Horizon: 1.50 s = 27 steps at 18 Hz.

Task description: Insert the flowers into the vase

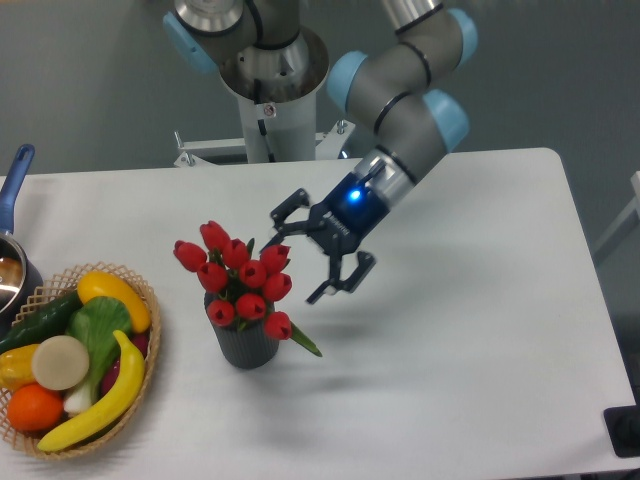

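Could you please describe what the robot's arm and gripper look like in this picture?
The arm has smooth grey tubular links with light blue caps at the joints and a silver metal upper segment. The gripper is dark blue-black with two angular linkage fingers, and a bright blue light glows on its body.

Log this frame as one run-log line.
phase: release done | gripper: open, off the flowers | flowers: standing in vase | left: nothing
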Tool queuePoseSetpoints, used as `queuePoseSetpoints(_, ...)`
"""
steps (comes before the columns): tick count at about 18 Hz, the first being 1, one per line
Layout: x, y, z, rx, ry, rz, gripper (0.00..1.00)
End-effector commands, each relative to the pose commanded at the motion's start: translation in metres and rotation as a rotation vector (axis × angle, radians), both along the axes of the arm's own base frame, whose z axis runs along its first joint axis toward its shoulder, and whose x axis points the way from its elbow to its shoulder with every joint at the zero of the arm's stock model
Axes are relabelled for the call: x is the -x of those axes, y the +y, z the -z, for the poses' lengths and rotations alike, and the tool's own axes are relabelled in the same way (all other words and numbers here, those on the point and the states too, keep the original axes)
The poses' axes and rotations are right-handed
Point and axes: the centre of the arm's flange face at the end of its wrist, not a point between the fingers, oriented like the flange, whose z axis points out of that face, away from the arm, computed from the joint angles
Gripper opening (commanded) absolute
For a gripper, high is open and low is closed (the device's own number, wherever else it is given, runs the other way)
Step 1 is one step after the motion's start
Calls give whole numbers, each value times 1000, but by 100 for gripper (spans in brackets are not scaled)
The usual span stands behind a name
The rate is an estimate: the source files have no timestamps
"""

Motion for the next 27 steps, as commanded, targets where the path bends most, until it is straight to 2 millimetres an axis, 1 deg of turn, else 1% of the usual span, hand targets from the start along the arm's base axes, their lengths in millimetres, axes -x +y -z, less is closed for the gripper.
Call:
queuePoseSetpoints(2, 18, -17, -13, 56, 65, -43, 100)
queuePoseSetpoints(3, 26, -23, -22, 81, 109, -57, 100)
queuePoseSetpoints(5, 39, -36, -57, 100, 200, -94, 100)
queuePoseSetpoints(6, 42, -40, -73, 113, 240, -107, 100)
queuePoseSetpoints(7, 46, -48, -90, 193, 312, -138, 100)
queuePoseSetpoints(8, 50, -55, -94, 280, 361, -162, 100)
queuePoseSetpoints(10, 57, -71, -95, 440, 424, -209, 100)
queuePoseSetpoints(13, 58, -95, -104, 561, 477, -267, 100)
queuePoseSetpoints(14, 60, -99, -108, 582, 489, -281, 100)
queuePoseSetpoints(16, 56, -107, -124, 607, 522, -304, 100)
queuePoseSetpoints(17, 56, -112, -129, 622, 532, -316, 100)
queuePoseSetpoints(20, 52, -124, -136, 673, 520, -326, 100)
queuePoseSetpoints(23, 51, -134, -144, 723, 560, -270, 100)
queuePoseSetpoints(25, 54, -157, -146, 766, 569, -231, 100)
queuePoseSetpoints(27, 52, -172, -147, 773, 563, -226, 100)
